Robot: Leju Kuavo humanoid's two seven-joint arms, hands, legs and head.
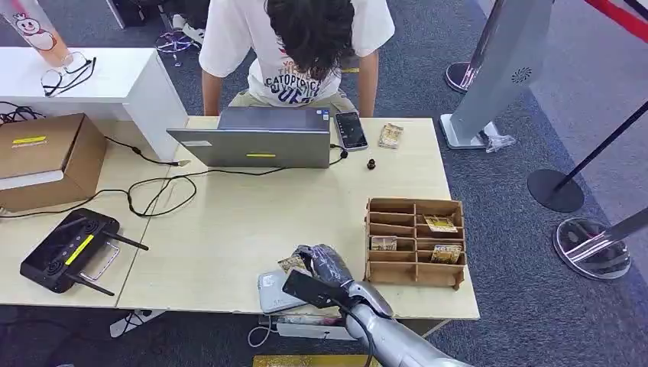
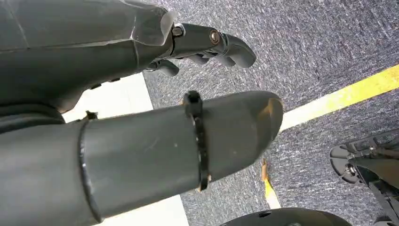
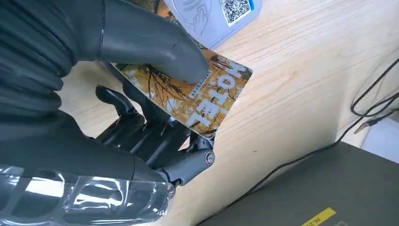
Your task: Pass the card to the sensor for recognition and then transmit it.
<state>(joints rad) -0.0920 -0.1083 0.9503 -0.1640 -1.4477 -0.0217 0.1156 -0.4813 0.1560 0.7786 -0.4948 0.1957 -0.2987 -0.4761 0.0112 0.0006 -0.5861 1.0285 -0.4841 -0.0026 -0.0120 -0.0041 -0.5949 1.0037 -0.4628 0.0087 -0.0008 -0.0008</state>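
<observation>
Pale wood table [image 1: 252, 229]: carries everything below; a person [image 1: 294, 46] leans over its far edge at 12 o'clock.
Laptop [image 1: 260, 138]: grey, at the far middle, with a phone [image 1: 351, 130] just beside it at 3 o'clock.
Cardboard box [image 1: 46, 157]: far left, at 9 o'clock from the laptop.
Wooden organiser [image 1: 415, 241]: near right; a few cards lie in its compartments.
Black controller [image 1: 69, 250]: near left, antennas out.
Sensor [image 1: 277, 289]: grey pad at the near edge, its QR label visible in the right wrist view.
Right hand [image 1: 325, 264]: thumb [image 3: 155, 49] on top and fingers beneath, pinching the card.
Left hand [image 2: 141, 117]: fingers extended, holding nothing, hanging over carpet.
Card [image 3: 197, 92]: autumn-tree print lettered "HOTEL", held just above the table, at the sensor's far edge.
</observation>
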